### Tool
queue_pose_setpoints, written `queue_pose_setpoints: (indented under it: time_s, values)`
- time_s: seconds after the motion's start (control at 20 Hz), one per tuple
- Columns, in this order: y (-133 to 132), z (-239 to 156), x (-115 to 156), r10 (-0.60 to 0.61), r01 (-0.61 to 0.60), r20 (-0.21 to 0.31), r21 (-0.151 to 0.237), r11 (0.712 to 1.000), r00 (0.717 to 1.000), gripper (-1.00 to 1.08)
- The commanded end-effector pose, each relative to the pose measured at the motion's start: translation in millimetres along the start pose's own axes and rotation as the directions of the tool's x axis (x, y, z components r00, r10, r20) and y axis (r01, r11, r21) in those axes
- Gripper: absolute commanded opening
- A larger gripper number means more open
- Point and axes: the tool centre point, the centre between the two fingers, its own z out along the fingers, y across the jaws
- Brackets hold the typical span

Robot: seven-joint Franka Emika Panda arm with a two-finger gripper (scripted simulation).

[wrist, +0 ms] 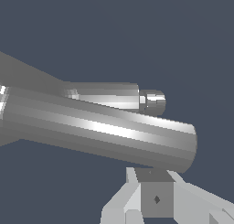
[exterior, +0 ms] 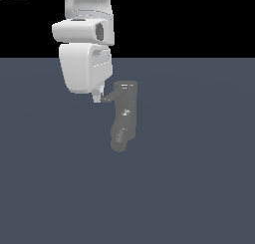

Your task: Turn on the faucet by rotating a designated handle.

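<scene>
Exterior view: dark grey faucet (exterior: 125,113) upright on a plain grey floor (exterior: 199,163), ribbed spout (exterior: 119,139) angled down toward the camera. Thin handle (exterior: 107,99) projecting from the top toward that view's left, its tip meeting the white gripper (exterior: 98,95), likely positioned to push it round. Wrist view fills with the body (wrist: 105,127); finger state impossible to tell.

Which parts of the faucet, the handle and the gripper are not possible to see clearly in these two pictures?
- Exterior view: the gripper fingertips are mostly hidden behind the white hand; open or shut cannot be told.
- Exterior view: the handle is thin and dark; contact with the gripper is too small to judge.
- Wrist view: the faucet is cut off by the picture's edge; its base is out of frame.
- Wrist view: the gripper's fingertips end behind the faucet.
</scene>
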Motion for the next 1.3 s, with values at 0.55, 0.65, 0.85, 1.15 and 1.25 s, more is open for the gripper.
queue_pose_setpoints:
  time_s: [0.55, 0.65, 0.85, 1.15, 1.25]
  values:
    - [1, 0, 55, 0.002, -0.002, -0.001, -0.001, 1.0, 1.0, -1.0]
    - [1, 0, 66, 0.002, -0.002, -0.001, -0.001, 1.0, 1.0, -1.0]
    - [0, 0, 89, 0.003, -0.003, -0.001, -0.001, 1.0, 1.0, -1.0]
    - [-1, 0, 94, -0.024, 0.024, -0.001, -0.001, 1.0, 1.0, -1.0]
    - [-7, 0, 101, -0.022, 0.022, -0.001, -0.001, 1.0, 1.0, -1.0]
